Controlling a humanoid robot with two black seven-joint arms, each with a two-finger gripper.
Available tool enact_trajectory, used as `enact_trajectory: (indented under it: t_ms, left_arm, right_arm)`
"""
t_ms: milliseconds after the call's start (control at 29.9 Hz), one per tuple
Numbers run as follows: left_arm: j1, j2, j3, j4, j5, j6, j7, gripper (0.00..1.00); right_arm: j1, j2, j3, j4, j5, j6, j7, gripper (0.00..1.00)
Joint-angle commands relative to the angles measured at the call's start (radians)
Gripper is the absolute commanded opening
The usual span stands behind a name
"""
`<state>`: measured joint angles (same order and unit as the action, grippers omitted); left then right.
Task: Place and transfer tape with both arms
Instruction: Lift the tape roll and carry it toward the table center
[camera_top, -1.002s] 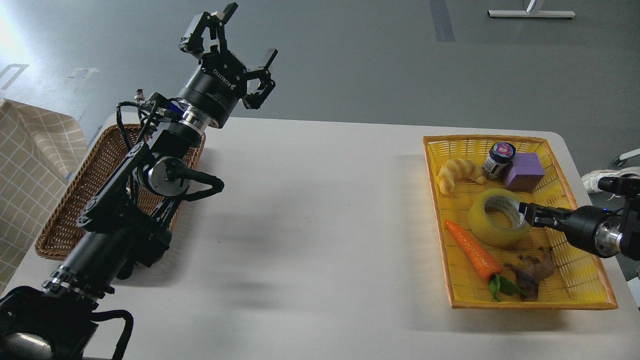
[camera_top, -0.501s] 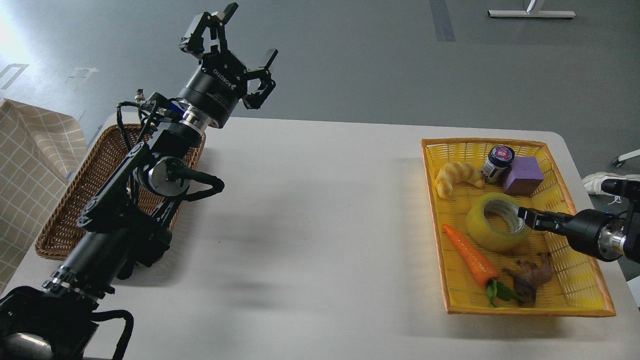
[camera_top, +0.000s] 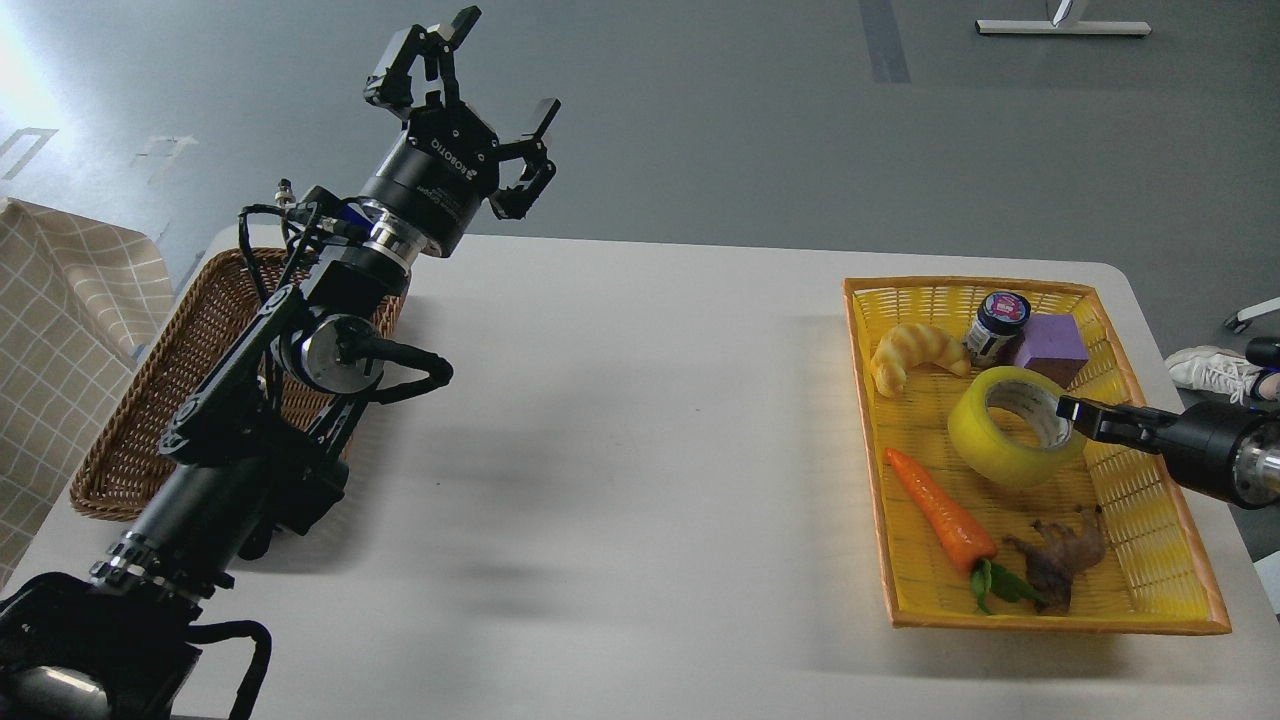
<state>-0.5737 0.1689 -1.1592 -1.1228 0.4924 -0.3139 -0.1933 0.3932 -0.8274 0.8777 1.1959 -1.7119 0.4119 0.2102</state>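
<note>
The tape (camera_top: 1005, 440) is a wide yellow roll with a grey-white core, lifted and tilted over the middle of the yellow tray (camera_top: 1165, 560). My right gripper (camera_top: 1072, 414) comes in from the right edge and is shut on the roll's right wall, one finger inside the core. My left gripper (camera_top: 495, 70) is open and empty, held high over the table's far left edge, up and to the right of the brown wicker basket (camera_top: 150, 400).
In the yellow tray lie a croissant toy (camera_top: 915, 350), a small dark jar (camera_top: 997, 322), a purple block (camera_top: 1050, 345), a carrot (camera_top: 940, 510) and a brown root-like toy (camera_top: 1060, 555). A checked cloth (camera_top: 60, 330) hangs at the far left.
My right gripper has raised the tape off the tray floor and drawn it slightly right and up. The tray shifted a little earlier. The left arm barely moved.
</note>
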Motion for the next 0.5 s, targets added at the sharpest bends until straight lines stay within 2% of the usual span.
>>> enact_trajectory:
  t_ms: [0, 100, 334, 468]
  left_arm:
    - [0.0, 0.0, 0.0, 0.0, 0.0, 0.001, 0.0, 0.98]
    - [0.0, 0.001, 0.001, 0.0, 0.0, 0.001, 0.0, 0.98]
    - [0.0, 0.0, 0.0, 0.0, 0.002, 0.001, 0.0, 0.98]
    - [-0.002, 0.0, 0.0, 0.0, 0.002, 0.003, 0.0, 0.98]
  right_arm:
    - [0.027, -0.002, 0.009, 0.007, 0.02, 0.024, -0.002, 0.14]
    - [0.104, -0.001, 0.01, 0.004, 0.025, 0.077, -0.002, 0.14]
    - [0.242, 0.014, 0.007, -0.001, 0.025, 0.077, -0.012, 0.13]
    - [0.298, 0.072, -0.009, -0.002, 0.023, 0.077, -0.017, 0.13]
